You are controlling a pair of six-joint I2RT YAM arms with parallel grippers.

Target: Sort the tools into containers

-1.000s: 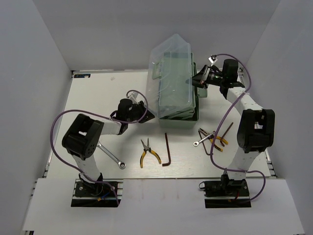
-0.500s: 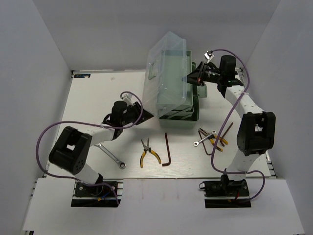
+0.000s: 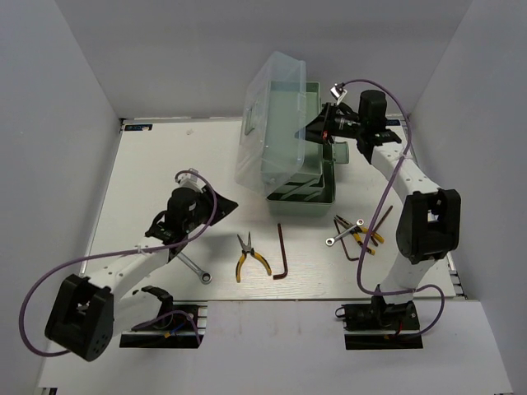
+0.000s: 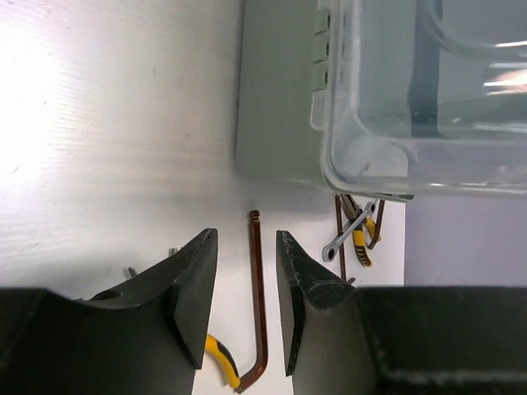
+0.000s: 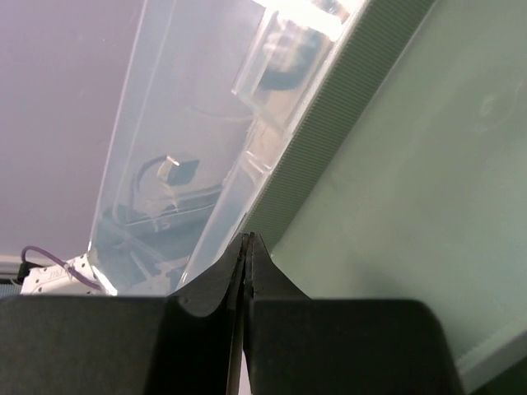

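The mint-green toolbox [image 3: 319, 196] stands at the back centre, its translucent lid [image 3: 268, 123] swung up and to the left. My right gripper [image 3: 315, 129] is shut, its tip [image 5: 247, 239] pressed where the lid [image 5: 165, 123] meets a ribbed green tray [image 5: 428, 164]. My left gripper [image 3: 224, 203] hovers open and empty left of the box [image 4: 276, 107]. Through its gap [image 4: 247, 236] I see a brown hex key [image 4: 259, 304]. On the table lie a wrench [image 3: 191, 264], pliers [image 3: 249, 257] and that hex key [image 3: 282, 252].
Right of the box lies a pile: a small wrench [image 3: 339, 237], yellow-handled pliers [image 3: 366, 237] and a hex key [image 3: 383, 218], also seen in the left wrist view as a pile [image 4: 358, 234]. White walls enclose the table on three sides.
The right gripper has pushed the lid further up and leftward. The left arm has drawn back from the box toward the near left, its jaws staying open.
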